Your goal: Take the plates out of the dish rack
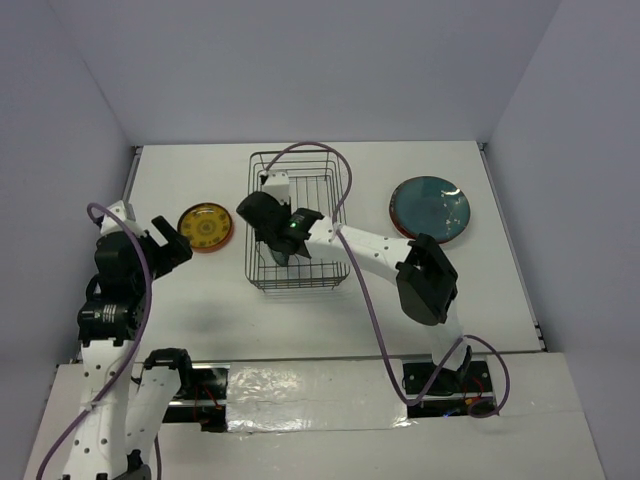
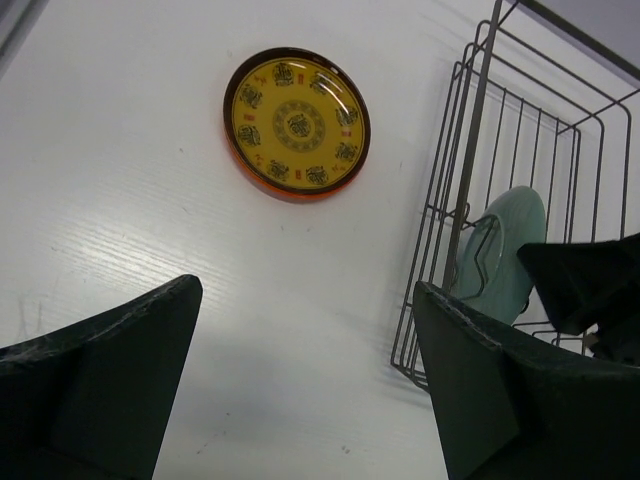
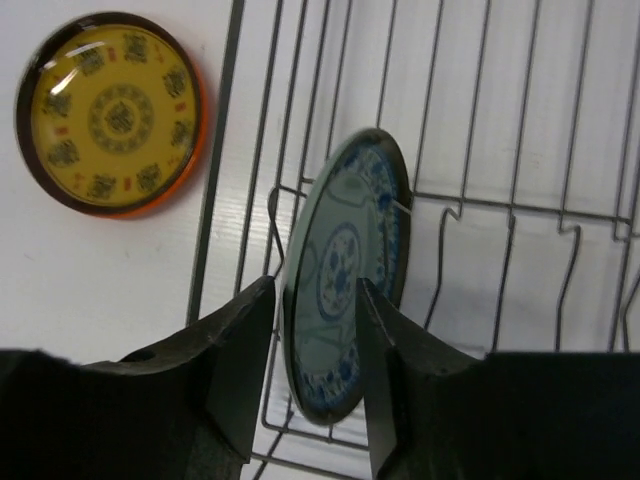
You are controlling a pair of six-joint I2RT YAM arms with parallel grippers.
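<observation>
Two are out, the yellow-brown patterned round plate [image 1: 205, 227] left of the dark wire dish rack [image 1: 310, 180] and the large teal-blue plate [image 1: 430, 207] right, one pale blue-patterned plate [image 3: 345, 270] stands inside (seemingly the last), right gripper [image 3: 312, 290] straddling its rim, bite unclear, left gripper [image 2: 308, 290] wide open.

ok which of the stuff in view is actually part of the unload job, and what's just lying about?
Job:
- dish rack
- patterned plate standing in it
- right gripper, jaws either side of that plate
- yellow plate and teal plate, flat on the table
- left gripper, open

Just there:
- purple cables
</observation>
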